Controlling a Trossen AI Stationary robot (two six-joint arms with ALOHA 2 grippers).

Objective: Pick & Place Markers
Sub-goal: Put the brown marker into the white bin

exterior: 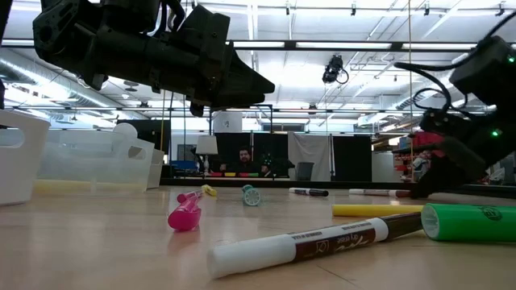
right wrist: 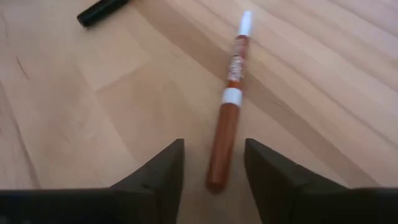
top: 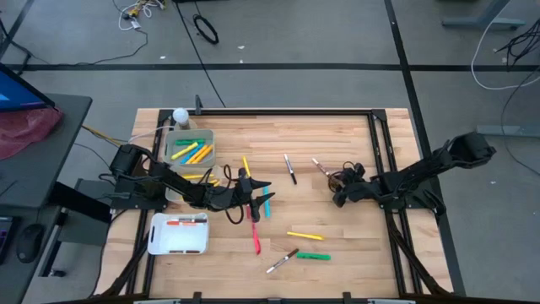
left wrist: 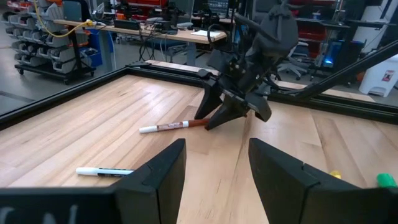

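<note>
Markers lie scattered on the wooden table: a yellow one, a black-and-white one, a light blue one, a red one, another yellow, a green one and a white-brown one. My right gripper is open and low over a brown-and-white marker; its fingers stand on either side of the marker's brown end without touching. My left gripper is open and hovers above the table's middle, near the light blue marker.
A clear bin near the table's far left holds yellow and green markers. A white tray near the left edge holds a red one. A dark frame rims the table. Bare wood lies between the two grippers.
</note>
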